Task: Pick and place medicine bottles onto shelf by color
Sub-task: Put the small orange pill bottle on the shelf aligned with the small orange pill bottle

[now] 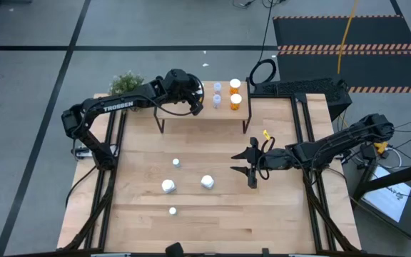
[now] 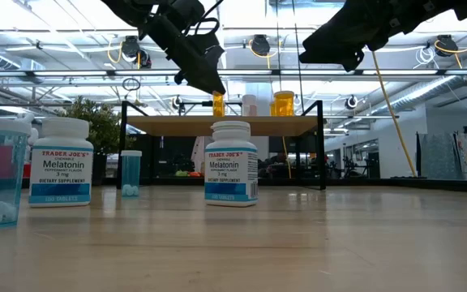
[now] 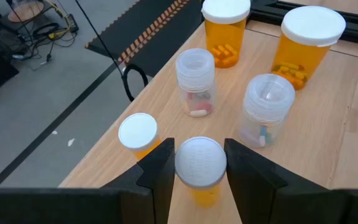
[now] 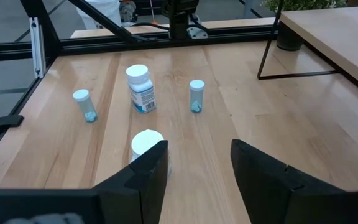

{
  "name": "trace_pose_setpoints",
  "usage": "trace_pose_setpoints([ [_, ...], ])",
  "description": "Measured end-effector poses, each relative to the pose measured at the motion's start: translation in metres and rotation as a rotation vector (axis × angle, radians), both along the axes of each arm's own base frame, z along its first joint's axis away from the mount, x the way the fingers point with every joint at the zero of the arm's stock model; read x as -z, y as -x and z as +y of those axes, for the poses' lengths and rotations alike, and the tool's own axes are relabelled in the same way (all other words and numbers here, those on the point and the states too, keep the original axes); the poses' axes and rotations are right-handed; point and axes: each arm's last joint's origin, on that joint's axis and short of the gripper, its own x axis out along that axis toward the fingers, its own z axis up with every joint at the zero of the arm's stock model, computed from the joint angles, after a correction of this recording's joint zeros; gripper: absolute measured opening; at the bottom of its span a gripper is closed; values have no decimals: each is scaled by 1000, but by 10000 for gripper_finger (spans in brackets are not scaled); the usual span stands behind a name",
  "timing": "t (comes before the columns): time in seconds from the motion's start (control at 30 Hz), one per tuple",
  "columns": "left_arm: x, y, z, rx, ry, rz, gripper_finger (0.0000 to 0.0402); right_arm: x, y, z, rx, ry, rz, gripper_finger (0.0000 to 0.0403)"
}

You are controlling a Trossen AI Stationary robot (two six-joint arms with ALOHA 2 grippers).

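Left gripper point(image 3: 199, 163) clamps an orange bottle point(image 3: 200, 171) apparently above the shelf point(image 3: 309, 155); right gripper point(image 4: 197, 163) hangs empty, fingers apart

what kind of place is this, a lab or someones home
Most likely a robotics lab or workshop, not a home: a wooden table on a black metal frame, hazard-striped floor mats, and open ceiling pipes with industrial lighting.

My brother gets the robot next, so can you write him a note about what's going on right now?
Left gripper: over the shelf, shut on an orange bottle, not yet let go.
Right gripper: open, holding nothing, hovering over the table.
Done: five bottles stand on the shelf, three orange, two clear.
Left: four bottles on the table, two white Melatonin bottles and two small blue ones.
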Motion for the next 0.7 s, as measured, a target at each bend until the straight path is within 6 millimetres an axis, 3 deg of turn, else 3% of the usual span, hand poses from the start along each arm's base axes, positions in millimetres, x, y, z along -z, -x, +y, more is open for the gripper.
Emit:
trace_pose_setpoints([
  [0.47,20,-15,2,-6,4,29,136,0,0,0,-1,2,0,169],
  [0.7,20,-15,1,-7,0,37,136,0,0,0,-1,3,0,169],
])
